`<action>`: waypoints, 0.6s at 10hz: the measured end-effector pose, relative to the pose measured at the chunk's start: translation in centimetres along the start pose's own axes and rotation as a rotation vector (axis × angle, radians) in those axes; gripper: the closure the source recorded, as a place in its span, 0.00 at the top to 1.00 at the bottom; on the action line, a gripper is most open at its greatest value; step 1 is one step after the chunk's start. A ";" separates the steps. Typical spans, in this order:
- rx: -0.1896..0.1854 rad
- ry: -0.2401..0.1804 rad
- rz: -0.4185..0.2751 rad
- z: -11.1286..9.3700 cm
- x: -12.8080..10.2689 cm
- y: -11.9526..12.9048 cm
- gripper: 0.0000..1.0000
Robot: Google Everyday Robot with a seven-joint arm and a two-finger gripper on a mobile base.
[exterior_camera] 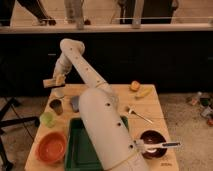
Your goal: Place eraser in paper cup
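Note:
My gripper (56, 80) is at the far left of the table, raised above its back edge, and is shut on the eraser (49, 83), a tan-brown flat block that sticks out to the left. The white paper cup (59, 93) stands upright on the table just below the gripper and the eraser. The eraser hangs a little above the cup's rim and slightly to its left, not touching it. My white arm crosses the middle of the view and hides part of the table.
A dark grey metal cup (56, 106), a light green cup (47, 119) and a blue pad (75, 103) lie near the paper cup. In front are an orange bowl (51, 147) and a green tray (80, 147). On the right are a fork (137, 114), fruit (134, 86) and a dark bowl (151, 141).

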State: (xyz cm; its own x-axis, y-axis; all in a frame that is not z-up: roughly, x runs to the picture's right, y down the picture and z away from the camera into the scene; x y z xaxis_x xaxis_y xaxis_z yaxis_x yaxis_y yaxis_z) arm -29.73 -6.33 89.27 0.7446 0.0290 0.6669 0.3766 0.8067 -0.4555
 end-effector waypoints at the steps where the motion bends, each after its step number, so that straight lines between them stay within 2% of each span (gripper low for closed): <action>1: -0.005 0.002 0.003 0.1 0.0 -0.1 0.00; 6: -0.017 0.010 0.023 0.5 0.5 0.0 0.00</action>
State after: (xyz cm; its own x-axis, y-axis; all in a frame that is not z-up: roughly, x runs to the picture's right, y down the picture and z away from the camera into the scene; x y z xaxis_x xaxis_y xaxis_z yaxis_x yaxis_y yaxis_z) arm -29.65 -6.06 89.85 0.7584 0.0412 0.6505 0.3687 0.7959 -0.4802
